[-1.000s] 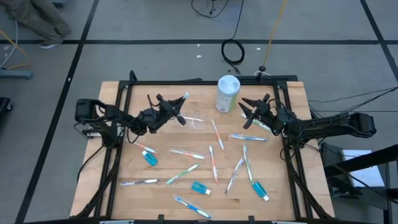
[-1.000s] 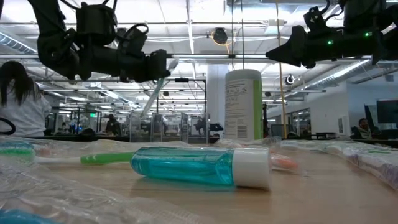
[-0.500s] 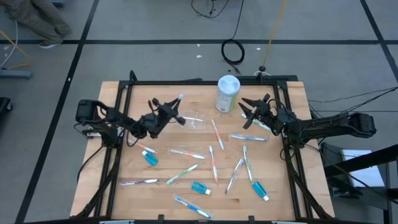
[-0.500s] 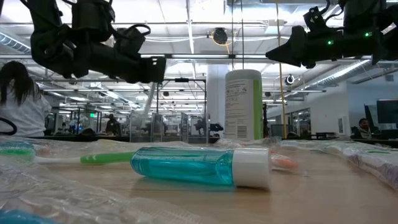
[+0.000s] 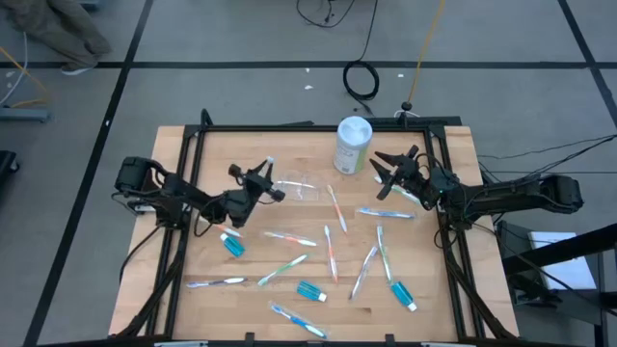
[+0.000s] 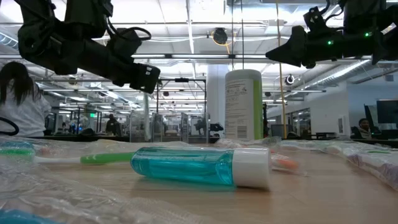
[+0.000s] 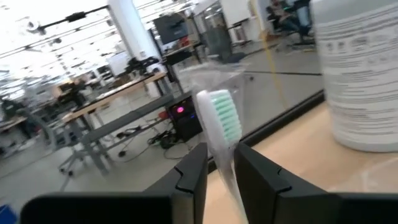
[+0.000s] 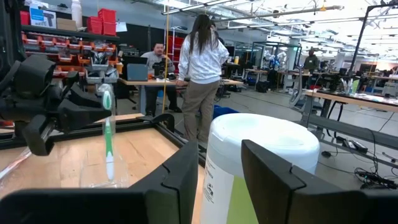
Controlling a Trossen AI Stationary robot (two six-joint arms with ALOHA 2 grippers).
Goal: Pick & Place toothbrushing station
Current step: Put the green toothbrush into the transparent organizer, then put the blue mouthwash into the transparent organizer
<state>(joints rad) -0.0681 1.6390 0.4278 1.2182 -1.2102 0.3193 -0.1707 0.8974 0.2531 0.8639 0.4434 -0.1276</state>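
Over table: left gripper (image 5: 267,180) jaws loosened around toothbrush (image 8: 108,140); right gripper (image 5: 386,173) parted, empty.

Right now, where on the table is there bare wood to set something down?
Bare: the back-left corner of the wooden table, behind the clear plastic cup, and the front-right corner beyond the blue toothpaste tube. Crowded: the middle, strewn with pastel toothbrushes.
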